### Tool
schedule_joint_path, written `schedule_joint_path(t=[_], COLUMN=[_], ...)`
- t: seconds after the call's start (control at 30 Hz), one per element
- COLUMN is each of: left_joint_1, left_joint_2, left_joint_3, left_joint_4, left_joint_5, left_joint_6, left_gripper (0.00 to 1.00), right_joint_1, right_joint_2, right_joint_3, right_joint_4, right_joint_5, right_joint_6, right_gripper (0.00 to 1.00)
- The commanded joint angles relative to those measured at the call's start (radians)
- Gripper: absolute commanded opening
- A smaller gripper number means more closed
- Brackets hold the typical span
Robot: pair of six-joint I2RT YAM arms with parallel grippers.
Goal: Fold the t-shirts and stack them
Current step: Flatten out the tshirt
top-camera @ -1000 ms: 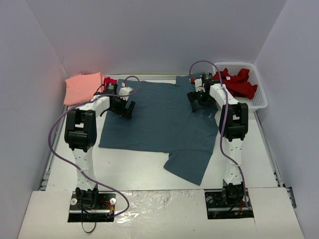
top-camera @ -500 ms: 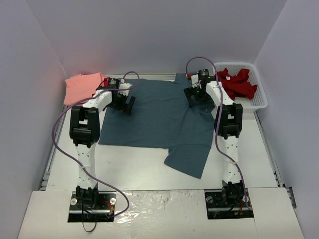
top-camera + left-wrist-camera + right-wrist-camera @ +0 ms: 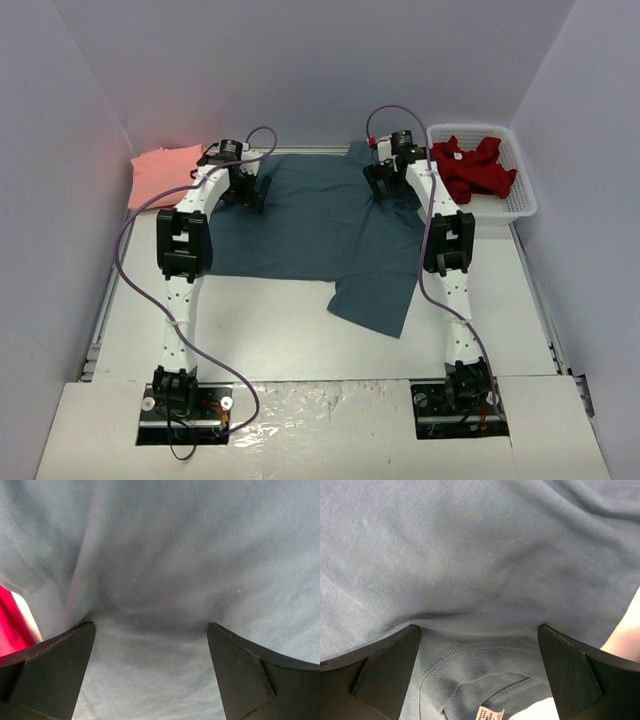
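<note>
**Item 1. Slate-blue t-shirt** (image 3: 320, 225). Lies spread flat at the centre of the table (image 3: 280, 335), collar toward 3 o'clock. One sleeve trails off toward 5 o'clock. Not yet folded.

**Item 2. Salmon-pink t-shirt** (image 3: 160, 172). A compact square, apparently folded, at 10 o'clock, just beside the blue shirt's far-left corner.

**Item 3. Red t-shirts** (image 3: 475, 168). Heaped loose in the white basket (image 3: 522, 205) at 2 o'clock. The number of garments cannot be told.

**Item 4. Left gripper** (image 3: 252, 192). Jaws spread wide with nothing between them, low over the blue cloth at 11 o'clock. Its wrist view shows plain fabric between the fingers (image 3: 55, 670). A red sliver (image 3: 12, 625) sits at 8 o'clock of that view; the garment cannot be identified.

**Item 5. Right gripper** (image 3: 385, 182). Jaws spread wide and empty, low over the collar (image 3: 470, 655) at 1 o'clock. A label (image 3: 487, 713) shows just inside the neckline.

**Hazards, as judged:**
- Missed pinch. The cloth lies flat and offers no ridge, so the fingers may slide and close on nothing.
- Single-layer pinch at the collar. If only the upper layer is caught, front parts from back and the fold bags.
- Stray catch on the left. The red cloth lies close enough to be nipped along with the blue.
- Uneven lift. If one side grips and the other does not, the shirt skews across the table.
- Trailing sleeve at 5 o'clock may bunch under the fold.
- Raising the far-left corner may drag the salmon-pink t-shirt out of square.
</note>
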Motion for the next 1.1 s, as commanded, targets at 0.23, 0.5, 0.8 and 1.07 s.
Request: schedule_joint_path(t=[0.23,0.5,0.8,1.07], left_joint_1=[0.006,0.005,0.009,0.009], left_joint_2=[-0.208,-0.621,-1.05,-1.379], left_joint_3=[-0.078,-0.348,-0.874,-1.303], left_joint_4=[-0.042,0.038,0.064,0.153], left_joint_5=[0.048,0.063,0.022,-0.111], left_joint_6=[-0.023,0.078,0.249,0.349], left_gripper=[0.94,0.94,0.94,0.94], right_joint_1=[0.027,0.037,0.101,0.306], right_joint_2=[-0.105,-0.495,-1.006,-1.353], right_joint_3=[-0.054,-0.299,-0.956,-1.346], right_joint_4=[-0.037,-0.038,-0.042,-0.097], right_joint_5=[0.125,0.076,0.011,0.053], right_joint_6=[-0.037,-0.023,-0.12,-0.134], right_gripper=[1.0,1.0,1.0,1.0])
